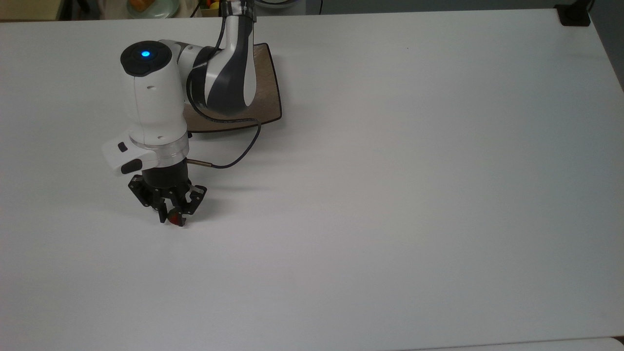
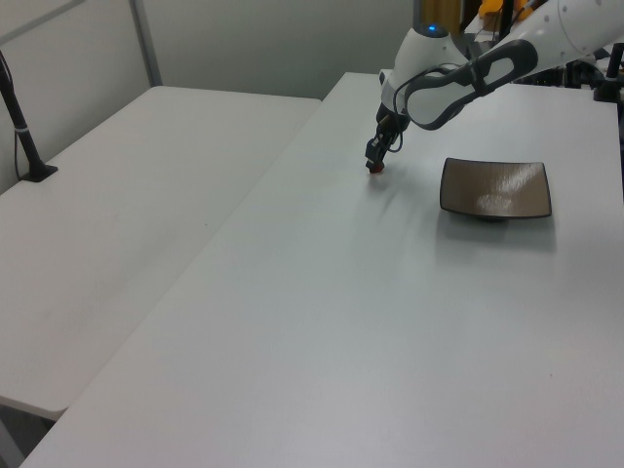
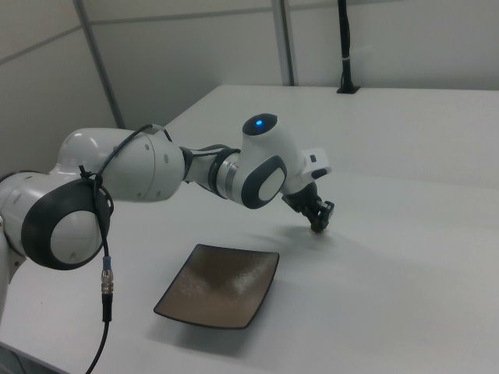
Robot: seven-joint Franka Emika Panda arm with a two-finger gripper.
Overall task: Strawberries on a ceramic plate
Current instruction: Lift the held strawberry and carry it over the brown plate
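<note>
The small red strawberry lies on the white table, low in the top view's left half. My gripper points down at a slant over it, and both fingers are pressed against its sides, so only a sliver of red shows. In the left view the strawberry peeks out under the gripper. In the right view the gripper touches the table. The square tan-brown ceramic plate lies behind the arm, partly covered by it, and is bare in the left view and the right view.
A black cable loops from the wrist over the table beside the plate. A black mount sits at the table's far right corner in the top view. A second white table with a black post stands alongside.
</note>
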